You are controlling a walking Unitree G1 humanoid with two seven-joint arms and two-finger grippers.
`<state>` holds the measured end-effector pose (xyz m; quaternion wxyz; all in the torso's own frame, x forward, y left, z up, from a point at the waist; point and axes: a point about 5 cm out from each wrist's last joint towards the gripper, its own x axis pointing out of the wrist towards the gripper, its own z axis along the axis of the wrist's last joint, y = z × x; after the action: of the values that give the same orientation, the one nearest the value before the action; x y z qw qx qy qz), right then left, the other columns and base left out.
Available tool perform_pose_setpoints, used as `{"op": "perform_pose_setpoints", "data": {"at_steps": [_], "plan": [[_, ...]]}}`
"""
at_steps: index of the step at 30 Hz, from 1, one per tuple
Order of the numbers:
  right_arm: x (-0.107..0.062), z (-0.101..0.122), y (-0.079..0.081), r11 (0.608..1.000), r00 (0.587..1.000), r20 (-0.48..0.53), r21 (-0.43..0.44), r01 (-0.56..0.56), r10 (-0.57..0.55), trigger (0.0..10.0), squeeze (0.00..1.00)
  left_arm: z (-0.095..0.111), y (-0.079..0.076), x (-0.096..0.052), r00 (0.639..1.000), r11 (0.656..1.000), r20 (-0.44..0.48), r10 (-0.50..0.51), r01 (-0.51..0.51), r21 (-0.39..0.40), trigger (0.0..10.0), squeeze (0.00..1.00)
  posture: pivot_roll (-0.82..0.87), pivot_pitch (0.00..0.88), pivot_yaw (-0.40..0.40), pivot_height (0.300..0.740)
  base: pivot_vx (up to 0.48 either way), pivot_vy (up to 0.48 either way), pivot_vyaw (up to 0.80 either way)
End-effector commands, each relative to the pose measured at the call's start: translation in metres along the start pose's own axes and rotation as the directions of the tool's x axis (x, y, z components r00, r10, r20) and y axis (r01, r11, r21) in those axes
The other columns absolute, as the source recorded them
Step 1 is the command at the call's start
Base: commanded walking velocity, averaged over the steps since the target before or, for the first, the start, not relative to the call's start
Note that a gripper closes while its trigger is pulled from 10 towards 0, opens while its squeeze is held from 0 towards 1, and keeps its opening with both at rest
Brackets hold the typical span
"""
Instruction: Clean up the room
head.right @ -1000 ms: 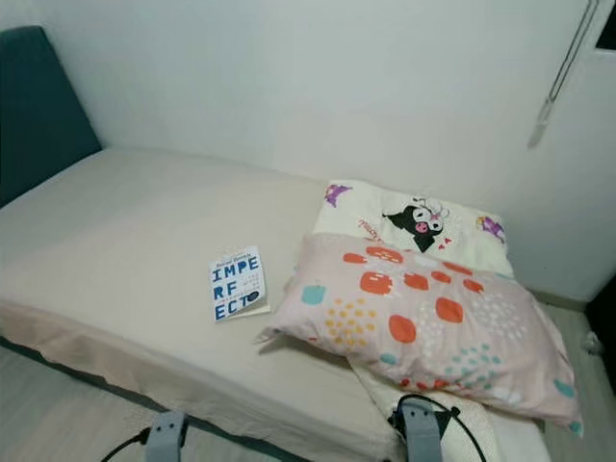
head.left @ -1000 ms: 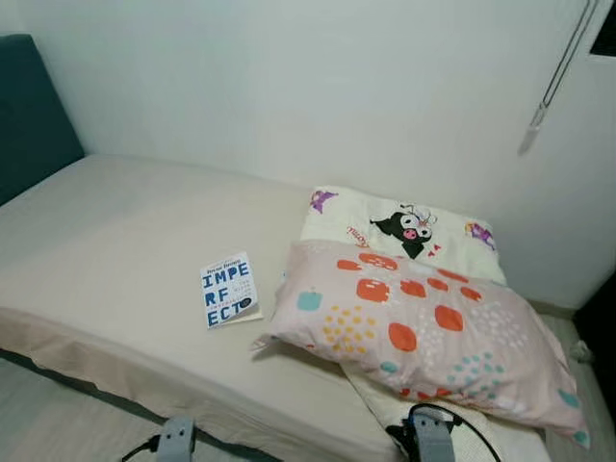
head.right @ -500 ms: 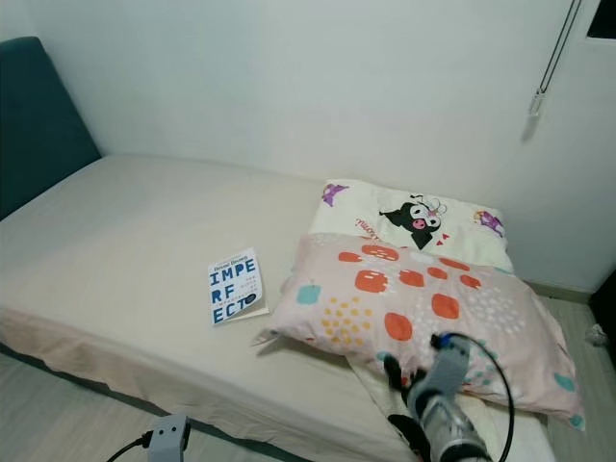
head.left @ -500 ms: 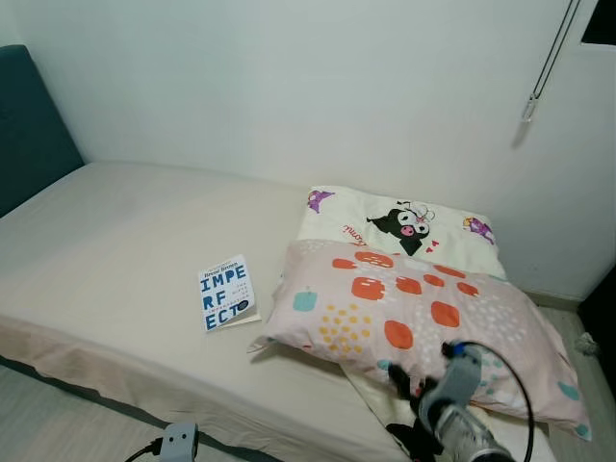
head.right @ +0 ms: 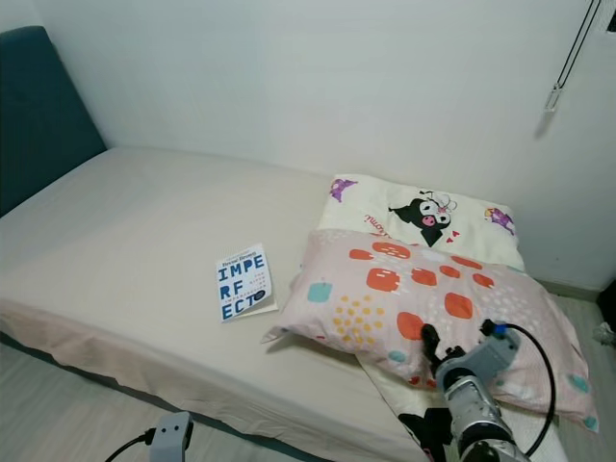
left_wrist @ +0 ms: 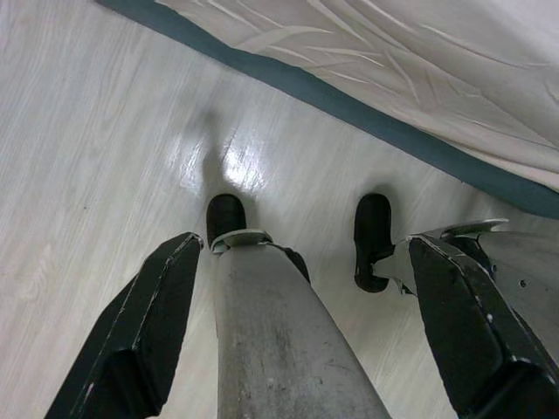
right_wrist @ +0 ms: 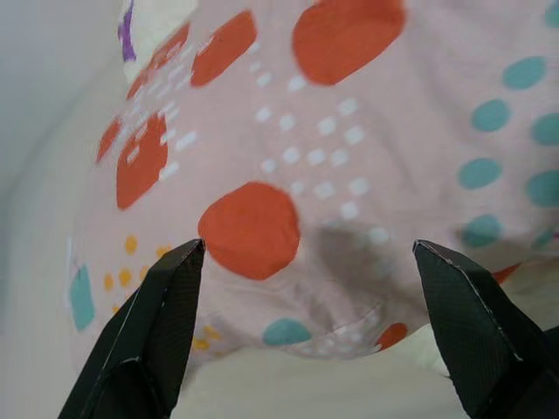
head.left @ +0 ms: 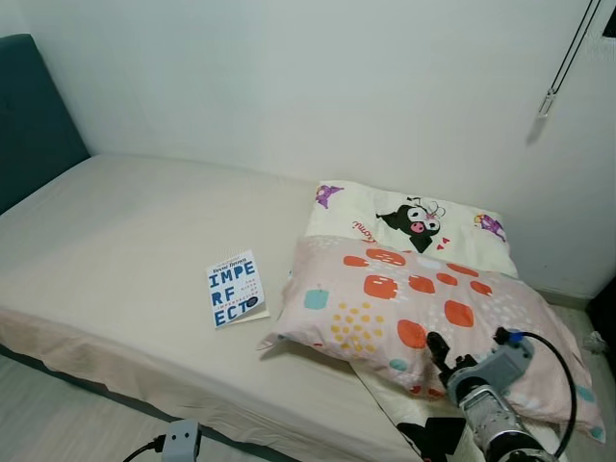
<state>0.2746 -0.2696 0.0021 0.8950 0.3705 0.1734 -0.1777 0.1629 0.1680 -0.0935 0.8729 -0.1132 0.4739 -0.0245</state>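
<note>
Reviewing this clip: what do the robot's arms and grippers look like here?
The right arm is a ribbed silver-grey cylinder with a grey wrist block, a small blue fitting and a looping black cable. The right gripper and left gripper each have two long, matte black, wedge-shaped fingers. The left arm shows as a grey block with a black cable.

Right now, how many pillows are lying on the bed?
2. The pink dotted pillow lies nearest the robot, overlapping the cream cartoon pillow behind it, by the wall. White bedding under the pink one might hide more.
</note>
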Motion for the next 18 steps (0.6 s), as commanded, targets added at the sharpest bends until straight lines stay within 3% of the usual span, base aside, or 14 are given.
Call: {"op": "perform_pose_setpoints", "data": {"at_steps": [1,8,16,17,18], "plan": [[0.001,0.005,0.0,0.999,1.0,0.021,0.038,0.006,-0.007,10.0,0.0,0.0,0.009,-0.003,1.0,1.0,0.001,0.02,-0.02,0.019,10.0,0.0,-0.11,0.0,0.023,0.7,0.0,0.0,0.0],[0.0,0.029,-0.009,0.997,0.995,0.092,0.074,0.035,-0.042,10.0,0.0,0.028,0.024,-0.004,0.989,0.995,0.122,0.087,-0.082,-0.052,10.0,0.0,-0.12,0.0,0.027,0.67,0.0,0.0,0.0],[0.0,0.03,-0.01,0.996,0.995,0.095,0.079,0.035,-0.043,10.0,0.0,0.03,0.024,-0.004,0.988,0.995,0.129,0.09,-0.084,-0.055,10.0,0.0,-0.12,0.0,0.027,0.64,0.0,0.0,0.0],[-0.001,0.031,-0.011,0.996,0.994,0.098,0.085,0.035,-0.043,10.0,0.0,0.075,0.03,-0.006,0.954,0.995,0.288,0.085,-0.064,-0.082,10.0,0.0,-0.13,0.0,0.024,0.635,0.0,0.0,0.0],[-0.001,0.031,-0.011,0.996,0.994,0.098,0.085,0.035,-0.043,10.0,0.0,0.075,0.03,-0.006,0.954,0.995,0.288,0.085,-0.064,-0.082,10.0,0.0,-0.13,0.0,0.024,0.635,0.0,0.0,0.0]]}}
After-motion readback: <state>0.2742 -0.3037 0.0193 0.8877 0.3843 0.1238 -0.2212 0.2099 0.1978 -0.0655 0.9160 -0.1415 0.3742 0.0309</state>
